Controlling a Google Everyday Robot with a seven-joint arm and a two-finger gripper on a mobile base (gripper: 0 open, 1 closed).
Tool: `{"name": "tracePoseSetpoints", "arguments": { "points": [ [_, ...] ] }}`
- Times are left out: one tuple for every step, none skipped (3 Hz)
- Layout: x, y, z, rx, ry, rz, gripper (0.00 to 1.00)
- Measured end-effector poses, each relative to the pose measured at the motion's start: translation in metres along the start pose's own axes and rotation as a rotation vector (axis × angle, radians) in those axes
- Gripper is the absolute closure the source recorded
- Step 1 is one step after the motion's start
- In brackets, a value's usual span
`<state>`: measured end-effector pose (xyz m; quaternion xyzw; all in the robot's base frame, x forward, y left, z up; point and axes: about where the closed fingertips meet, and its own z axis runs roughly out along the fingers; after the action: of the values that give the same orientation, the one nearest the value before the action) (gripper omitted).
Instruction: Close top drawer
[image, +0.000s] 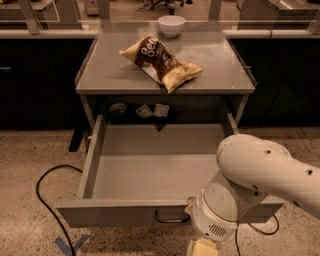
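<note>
Facing the top drawer (115, 214) pulled far out from under the worktop (105, 75), front panel low in view, thin wire handle (171, 219) at its middle. Finds the end effector (202, 248) only as a pale tip at the bottom edge, just in front of the drawer front and a little right of the handle, under the bulky white arm (260, 170); cannot tell whether wide, narrow or holding anything.

Might push off centre from there, twisting the long drawer askew and jamming it partway. Might hook the handle instead of pressing the flat panel. Might shove too hard, jolting the worktop, sliding the chip bag (161, 61) or rattling the bowl (171, 25) on it. Might also disturb the small packets (152, 110) and dark round thing (118, 109) lying at the rear.

Looks like matte grey sheet metal throughout: flat, hard, with folded rims. Crinkled glossy foil on the bag, probably light and slippery; smooth white bowl, round and rigid. Speckled stone-like floor (30, 150) below, with a black cable (42, 200) looping near the drawer's left corner.
</note>
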<state>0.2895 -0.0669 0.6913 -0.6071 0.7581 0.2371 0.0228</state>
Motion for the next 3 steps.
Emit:
{"name": "tracePoseSetpoints", "arguments": {
  "points": [
    [0.006, -0.015, -0.002, -0.014, -0.057, 0.002, 0.00],
    [0.012, -0.032, -0.003, -0.022, -0.111, 0.010, 0.00],
    [0.022, -0.078, -0.004, -0.014, -0.209, 0.035, 0.00]
  ]
}}
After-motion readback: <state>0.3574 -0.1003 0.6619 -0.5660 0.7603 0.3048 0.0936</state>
